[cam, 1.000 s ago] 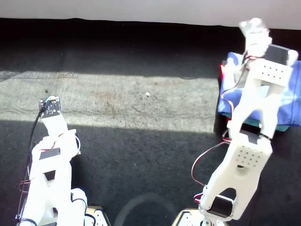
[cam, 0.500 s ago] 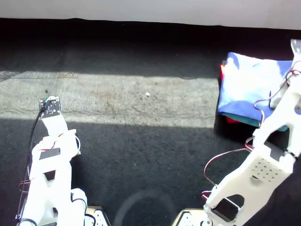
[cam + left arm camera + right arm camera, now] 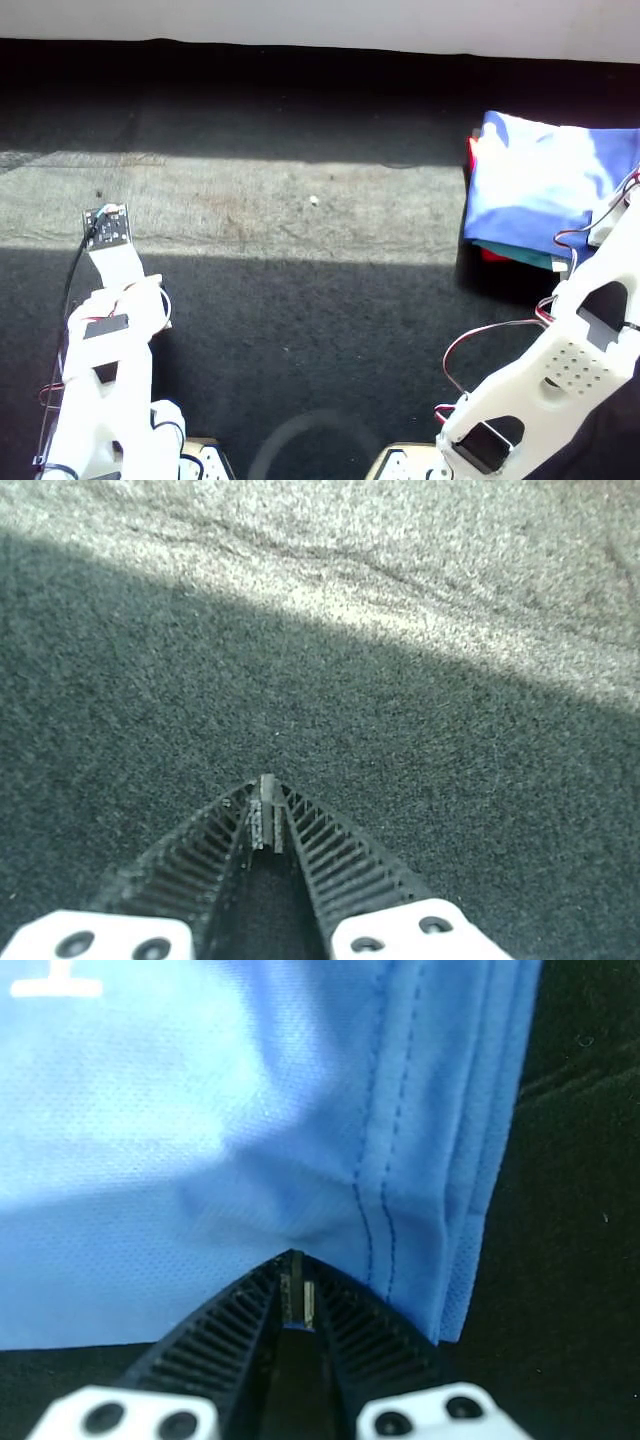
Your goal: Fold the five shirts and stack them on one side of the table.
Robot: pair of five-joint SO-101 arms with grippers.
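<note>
Sunlit band: a bright strip ran across the grey table cover (image 3: 300, 210) in the high view, with dark shade on either side of it.
Blue shirt (image 3: 545, 185): it lay in strong light, washed pale at its middle, and cast a dark shadow along its near edge.
Left gripper (image 3: 266, 815): it sat over shaded cover, with the lit strip beyond.
Right gripper (image 3: 296, 1298): a soft shadow lay on the bright cloth at its tip.

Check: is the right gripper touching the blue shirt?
Cannot tell. Right wrist view: the right gripper sits over the blue shirt, fabric creased at its tips, but neither contact nor gap shows plainly.
</note>
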